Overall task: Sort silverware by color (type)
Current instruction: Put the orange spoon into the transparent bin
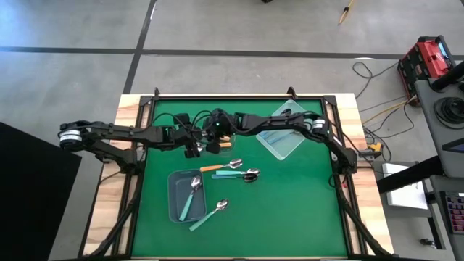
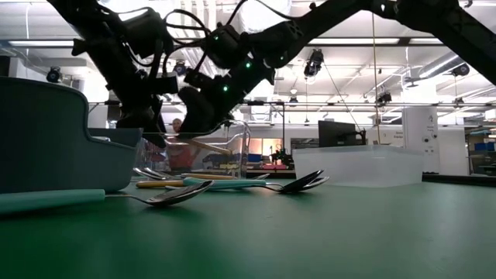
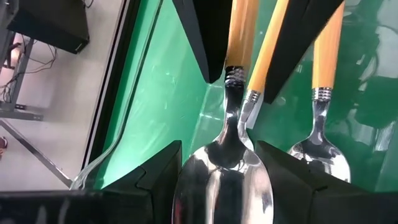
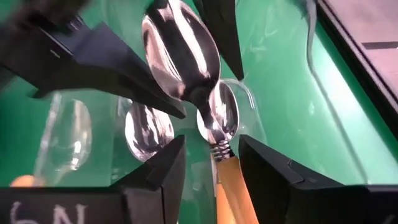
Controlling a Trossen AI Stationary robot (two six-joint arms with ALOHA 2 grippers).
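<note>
Between the left gripper's (image 3: 217,168) spread fingers sits the shiny bowl of an orange-handled spoon (image 3: 239,43), its handle running up between the right gripper's (image 4: 211,165) fingers, which stand apart too (whether either still pinches it, I cannot tell). Two more orange spoons (image 3: 323,56) lie just beside, inside a clear bin (image 2: 232,155).

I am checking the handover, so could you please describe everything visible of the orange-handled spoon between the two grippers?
The orange-handled spoon has a shiny, mirror-like metal bowl, a ribbed metal collar and a slim orange handle that looks plastic. It is held off the table. The left gripper pinches its bowl, and the right gripper stands open around its handle. It hangs above a clear bin holding two similar spoons.
</note>
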